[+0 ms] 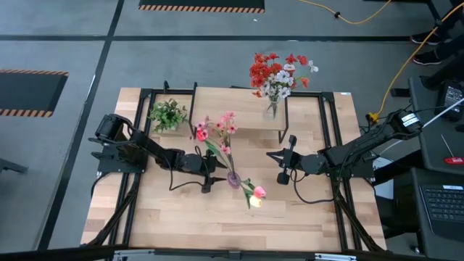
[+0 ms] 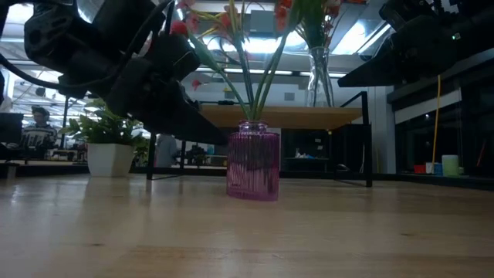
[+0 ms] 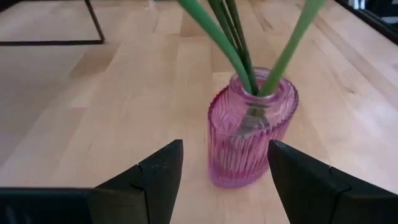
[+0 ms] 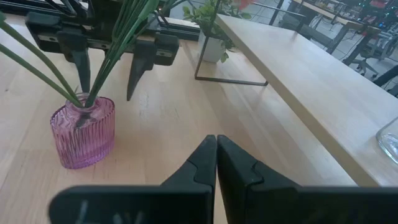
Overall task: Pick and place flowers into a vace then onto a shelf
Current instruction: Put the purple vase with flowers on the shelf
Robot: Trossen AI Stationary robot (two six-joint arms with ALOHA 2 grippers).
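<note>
Dark fingers (image 3: 158,180) of the left gripper (image 3: 225,177) stand spread wide, just short of a ribbed pink glass vase (image 3: 249,134) on the table (image 3: 93,106), gripping nothing. Green stems of the flowers (image 1: 217,134) rise from the vase's mouth, their pink blooms leaning toward the shelf (image 1: 239,112), while one pink and one yellow tulip (image 1: 255,193) lean the other way. On the shelf stands a clear vase (image 1: 272,109) with a red and white bouquet (image 1: 279,72), and near its other end a small green plant (image 1: 168,114). Across the vase from the left gripper, the right gripper (image 4: 216,163) hovers over bare wood with its fingers pressed together, empty.
</note>
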